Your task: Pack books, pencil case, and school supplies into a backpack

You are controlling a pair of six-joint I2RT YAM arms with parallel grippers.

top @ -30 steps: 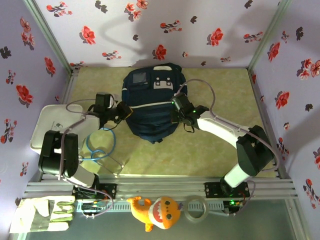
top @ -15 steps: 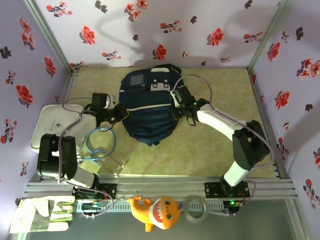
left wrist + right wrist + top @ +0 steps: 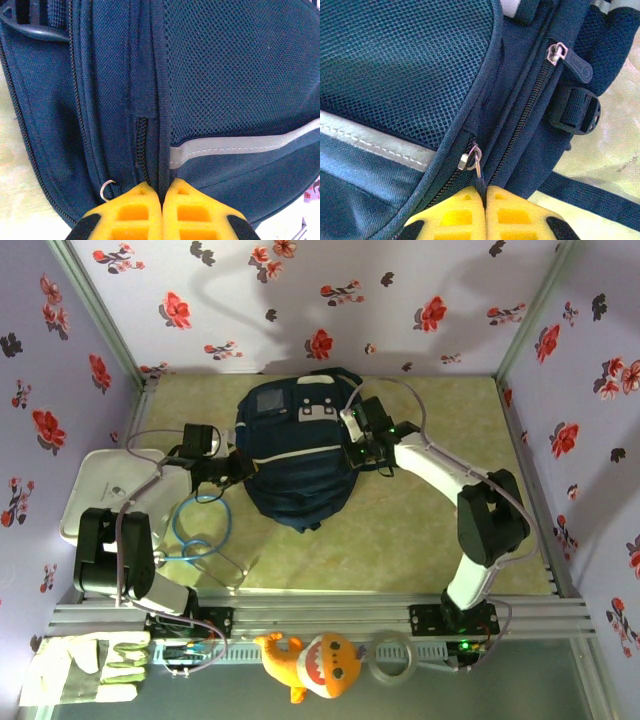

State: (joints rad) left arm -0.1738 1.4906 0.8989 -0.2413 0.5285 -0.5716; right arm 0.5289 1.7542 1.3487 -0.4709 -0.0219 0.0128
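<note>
1. The left arm (image 3: 112, 552) rises from its base at the near left, folds at the elbow and reaches forward and inward.
2. The left gripper (image 3: 238, 466) points toward the centre. In the left wrist view, the left gripper (image 3: 161, 189) has its yellow fingers (image 3: 131, 210) pressed together, pinching a seam ridge (image 3: 161, 100) of the backpack (image 3: 295, 475).
3. The right arm (image 3: 440, 468) climbs from the near right base, bends sharply at the elbow and stretches its white forearm leftward and away.
4. The right gripper (image 3: 358, 452) faces inward. In the right wrist view, the right gripper (image 3: 484, 194) is clamped on a zipper pull (image 3: 478, 167).
</note>
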